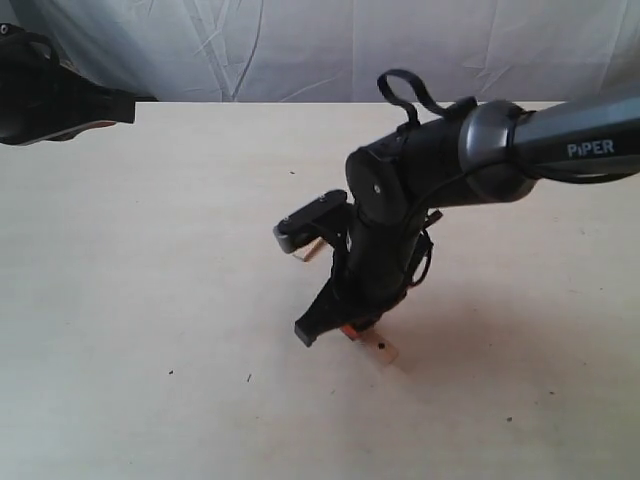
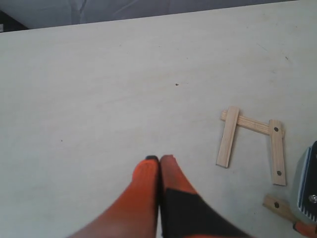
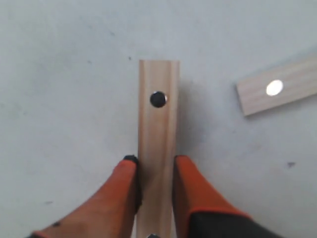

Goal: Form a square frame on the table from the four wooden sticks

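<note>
In the right wrist view my right gripper [image 3: 155,161] is shut on a wooden stick [image 3: 158,124] with a dark dot near its end, low over the table [image 3: 59,74]. The end of a second stick [image 3: 277,89] lies beside it. The exterior view shows this gripper [image 1: 345,325] pointing down at mid-table, with the held stick's end [image 1: 386,350] poking out. In the left wrist view three sticks form an open U: two side strips [image 2: 228,137] [image 2: 277,152] joined by a cross strip [image 2: 250,123]. The held stick [image 2: 277,207] sits near the U's open side. My left gripper [image 2: 159,158] is shut and empty.
The left arm [image 1: 50,100] hovers at the table's far left edge. A white cloth backdrop [image 1: 350,50] hangs behind the table [image 1: 150,300]. The right arm [image 1: 520,150] hides most of the three laid sticks in the exterior view.
</note>
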Action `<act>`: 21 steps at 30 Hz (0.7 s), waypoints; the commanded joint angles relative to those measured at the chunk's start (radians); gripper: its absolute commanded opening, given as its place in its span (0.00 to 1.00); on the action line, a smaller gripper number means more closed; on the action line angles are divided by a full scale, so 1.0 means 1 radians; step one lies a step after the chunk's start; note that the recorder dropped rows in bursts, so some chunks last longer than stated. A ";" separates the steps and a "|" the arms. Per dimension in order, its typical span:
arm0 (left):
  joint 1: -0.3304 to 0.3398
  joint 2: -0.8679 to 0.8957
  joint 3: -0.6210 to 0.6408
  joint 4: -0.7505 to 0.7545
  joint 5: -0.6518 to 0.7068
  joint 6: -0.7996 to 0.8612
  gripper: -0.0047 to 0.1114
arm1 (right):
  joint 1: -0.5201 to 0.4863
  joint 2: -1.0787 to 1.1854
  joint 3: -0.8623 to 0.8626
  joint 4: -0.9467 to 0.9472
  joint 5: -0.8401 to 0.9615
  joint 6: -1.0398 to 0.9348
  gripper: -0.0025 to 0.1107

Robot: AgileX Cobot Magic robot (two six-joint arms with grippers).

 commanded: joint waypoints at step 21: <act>0.001 -0.005 0.001 -0.006 -0.015 -0.005 0.04 | -0.052 0.143 -0.270 -0.102 -0.033 -0.237 0.02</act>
